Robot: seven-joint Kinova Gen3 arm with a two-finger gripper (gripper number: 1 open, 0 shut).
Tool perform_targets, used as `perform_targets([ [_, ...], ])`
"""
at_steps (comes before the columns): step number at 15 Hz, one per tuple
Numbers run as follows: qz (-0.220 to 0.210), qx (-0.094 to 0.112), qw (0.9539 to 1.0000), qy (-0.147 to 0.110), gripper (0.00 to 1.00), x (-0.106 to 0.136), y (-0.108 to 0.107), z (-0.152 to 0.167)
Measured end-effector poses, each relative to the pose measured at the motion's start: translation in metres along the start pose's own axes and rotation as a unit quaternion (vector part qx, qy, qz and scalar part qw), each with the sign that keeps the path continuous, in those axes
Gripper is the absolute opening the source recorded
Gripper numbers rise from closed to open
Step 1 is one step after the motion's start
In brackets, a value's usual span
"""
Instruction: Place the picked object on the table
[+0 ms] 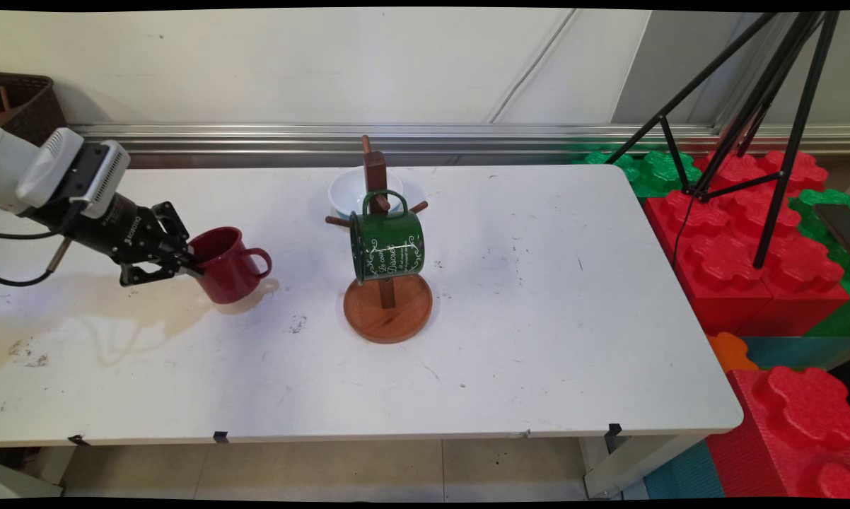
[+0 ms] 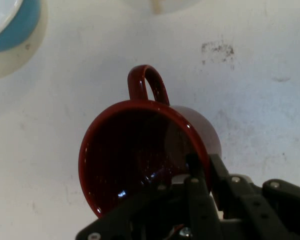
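The pincer (image 1: 184,265) grips the tilted red mug (image 1: 225,265) by its rim above the desk (image 1: 538,339), at nine o'clock from the wooden rack (image 1: 387,307) where a green mug (image 1: 387,246) hangs.

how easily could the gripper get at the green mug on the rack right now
Probably not as is: the gripper is shut on the red mug, though the table between it and the green mug looks free.

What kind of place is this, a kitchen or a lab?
Likely a robot lab, not a kitchen: a tripod stands on big foam blocks beside a stained white table, and cables hang from the arm.
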Motion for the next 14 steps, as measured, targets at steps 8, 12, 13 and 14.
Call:
perform_targets([
  [8,0.008,-0.001,0.9999,-0.011,0.0,-0.008,-0.002,0.015],
  [12,0.008,-0.002,0.9999,-0.013,0.0,-0.01,-0.002,0.018],
  [13,0.007,-0.003,0.9999,-0.013,0.0,-0.01,-0.002,0.019],
  [14,0.007,-0.004,0.9999,-0.013,0.0,-0.01,-0.002,0.02],
])
